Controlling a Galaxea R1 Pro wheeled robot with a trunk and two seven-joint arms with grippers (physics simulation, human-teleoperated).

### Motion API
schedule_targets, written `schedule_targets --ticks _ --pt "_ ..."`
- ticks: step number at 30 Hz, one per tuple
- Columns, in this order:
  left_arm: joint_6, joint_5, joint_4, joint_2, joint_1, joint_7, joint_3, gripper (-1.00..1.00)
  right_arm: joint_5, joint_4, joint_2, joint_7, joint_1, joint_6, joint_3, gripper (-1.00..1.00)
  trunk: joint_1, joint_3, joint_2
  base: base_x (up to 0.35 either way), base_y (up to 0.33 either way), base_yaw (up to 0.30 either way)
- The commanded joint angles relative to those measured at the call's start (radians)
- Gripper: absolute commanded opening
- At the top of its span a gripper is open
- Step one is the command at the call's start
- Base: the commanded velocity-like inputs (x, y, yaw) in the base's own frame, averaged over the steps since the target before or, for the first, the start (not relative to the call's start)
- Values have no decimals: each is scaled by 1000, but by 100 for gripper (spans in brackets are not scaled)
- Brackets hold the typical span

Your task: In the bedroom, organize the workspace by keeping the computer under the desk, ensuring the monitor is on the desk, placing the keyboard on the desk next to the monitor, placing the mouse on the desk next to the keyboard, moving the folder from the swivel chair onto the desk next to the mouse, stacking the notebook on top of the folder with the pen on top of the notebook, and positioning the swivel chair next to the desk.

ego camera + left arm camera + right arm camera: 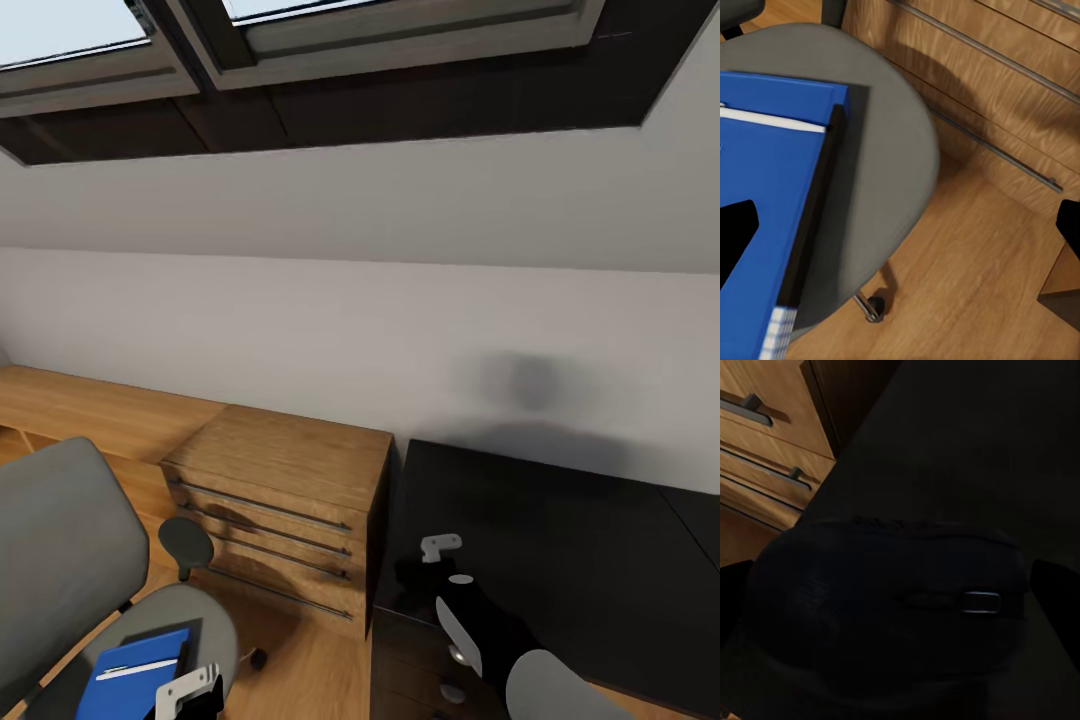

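The right hand [896,585] is gripping the mouse [885,600] just above the black surface [570,530]. The left hand [900,229] is hanging wide open over the blue folder [765,217] lying on the swivel chair [60,540] beside the wooden chest [290,500].

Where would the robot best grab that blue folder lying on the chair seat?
Probably the folder's long free edge, beside the dark notebook resting on it. It lies flat on the swivel chair, so the left gripper should come from above and slightly sideways, one finger sliding under that edge.
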Motion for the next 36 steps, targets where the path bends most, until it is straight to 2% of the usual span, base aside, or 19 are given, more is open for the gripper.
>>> schedule_targets --ticks 1,26,27,36 --pt "-5 10 0 2 -1 7 -5 100 -10 -2 -1 -9 -1 5 7 -100 0 -1 -1 0 0 0" --pt "-7 10 0 2 -1 6 -4 100 -11 -2 -1 -9 -1 5 7 -100 0 -1 -1 0 0 0" --pt "-7 10 0 2 -1 6 -4 100 -11 -2 -1 -9 -1 5 7 100 0 -1 -1 0 0 0" --pt "-7 10 0 3 -1 6 -4 100 -12 -2 -1 -9 -1 3 8 100 -4 2 6 0 0 0"
